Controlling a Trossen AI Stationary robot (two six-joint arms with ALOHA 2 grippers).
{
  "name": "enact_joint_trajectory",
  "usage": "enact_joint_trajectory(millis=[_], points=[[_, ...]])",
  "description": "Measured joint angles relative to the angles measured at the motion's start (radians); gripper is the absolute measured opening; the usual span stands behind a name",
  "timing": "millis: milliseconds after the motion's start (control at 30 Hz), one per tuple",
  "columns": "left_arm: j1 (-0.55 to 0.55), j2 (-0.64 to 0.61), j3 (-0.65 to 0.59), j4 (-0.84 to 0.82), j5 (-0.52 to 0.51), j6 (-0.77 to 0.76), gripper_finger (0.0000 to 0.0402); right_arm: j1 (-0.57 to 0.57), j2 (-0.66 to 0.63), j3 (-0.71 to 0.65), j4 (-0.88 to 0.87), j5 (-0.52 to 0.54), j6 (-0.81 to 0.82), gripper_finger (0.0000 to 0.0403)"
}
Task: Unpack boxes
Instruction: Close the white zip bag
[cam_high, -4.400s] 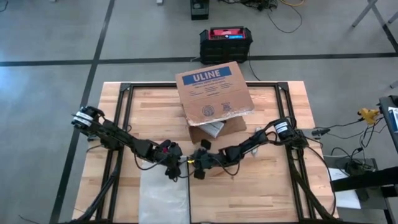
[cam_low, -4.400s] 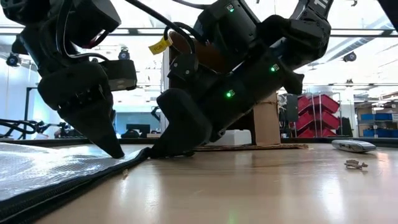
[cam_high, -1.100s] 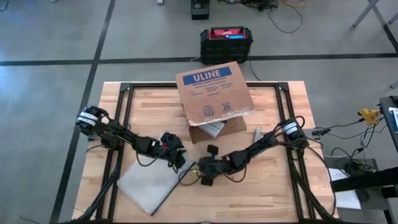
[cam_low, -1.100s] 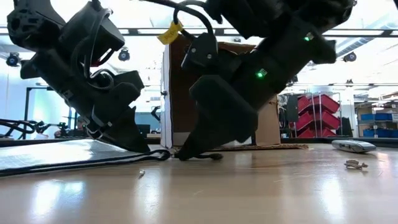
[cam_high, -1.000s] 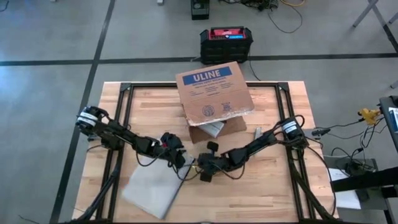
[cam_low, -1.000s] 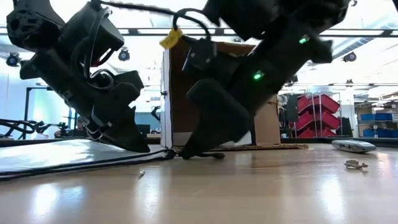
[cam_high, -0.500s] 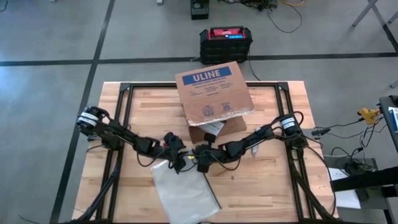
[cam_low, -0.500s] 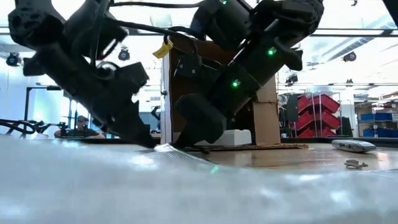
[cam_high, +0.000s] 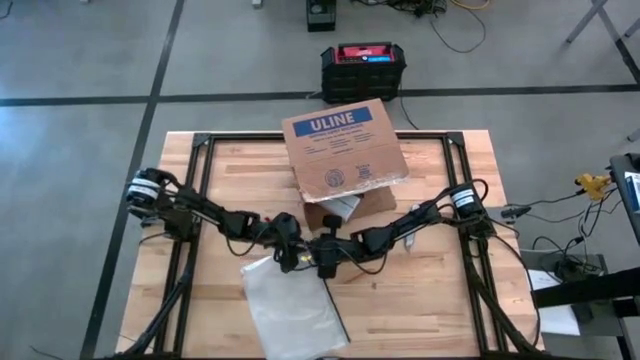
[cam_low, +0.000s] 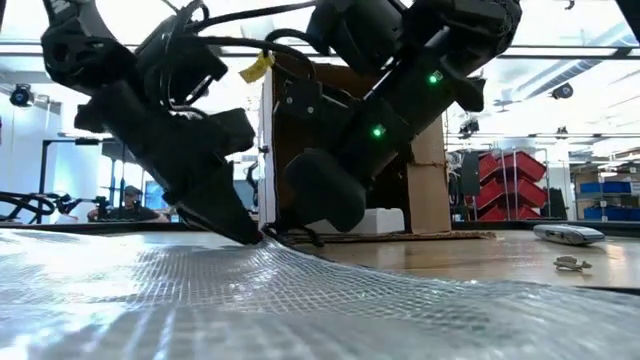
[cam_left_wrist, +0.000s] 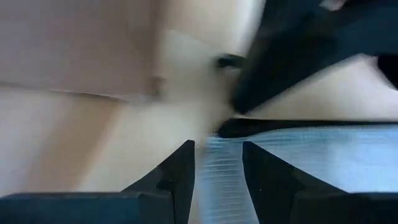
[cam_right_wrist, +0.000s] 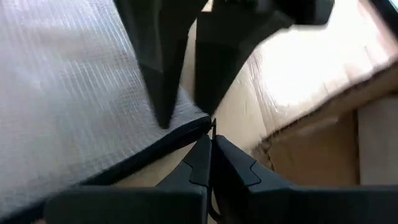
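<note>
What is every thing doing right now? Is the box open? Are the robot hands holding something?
Box: tipped on the table's far side, one flap lying open underneath.
Bag: flat on the table's near side, top edge pinched by the right gripper.
Left gripper: fingers partly open at the bag's edge.
Right gripper: shut on the bag's dark edge strip.
Black-and-red case: closed, on the floor behind the table.

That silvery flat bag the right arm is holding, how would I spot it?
Find the wooden table, then the cardboard box at its far side. Nearer, below both grippers, lies the flat bag: ribbed, shiny grey-white with a dark edge, unlike the brown box.
</note>
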Motion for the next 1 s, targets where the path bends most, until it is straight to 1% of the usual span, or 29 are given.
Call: enact_joint_trajectory(millis=[67, 133, 200, 367, 567, 700, 900, 1000], points=[[0.017, -0.012, 0.0, -0.007, 0.104, 0.023, 0.0117, 0.003, 0.0, 0.016, -0.005, -0.007, -0.049, 0.0], [0.033, -0.031, 0.0, -0.018, 0.182, 0.048, 0.0117, 0.008, -0.001, 0.032, -0.005, -0.006, -0.09, 0.0], [0.048, -0.052, 0.0, -0.032, 0.214, 0.073, 0.0117, 0.014, -0.003, 0.046, -0.004, -0.001, -0.129, 0.0], [0.085, -0.113, 0.0, -0.102, 0.246, 0.145, 0.0117, 0.019, -0.003, 0.091, -0.02, 0.025, -0.229, 0.0], [0.151, -0.24, 0.0, -0.219, 0.39, 0.193, 0.0117, 0.017, -0.005, 0.162, -0.102, 0.087, -0.307, 0.0], [0.169, -0.347, 0.0, -0.266, 0.405, 0.211, 0.0117, 0.017, -0.007, 0.2, -0.124, 0.096, -0.356, 0.0], [0.17, -0.479, 0.001, -0.35, 0.409, 0.203, 0.0115, 0.018, -0.017, 0.246, -0.134, 0.141, -0.424, 0.0], [0.17, -0.516, 0.002, -0.411, 0.409, 0.194, 0.0094, 0.017, -0.028, 0.269, -0.143, 0.142, -0.445, 0.0]])
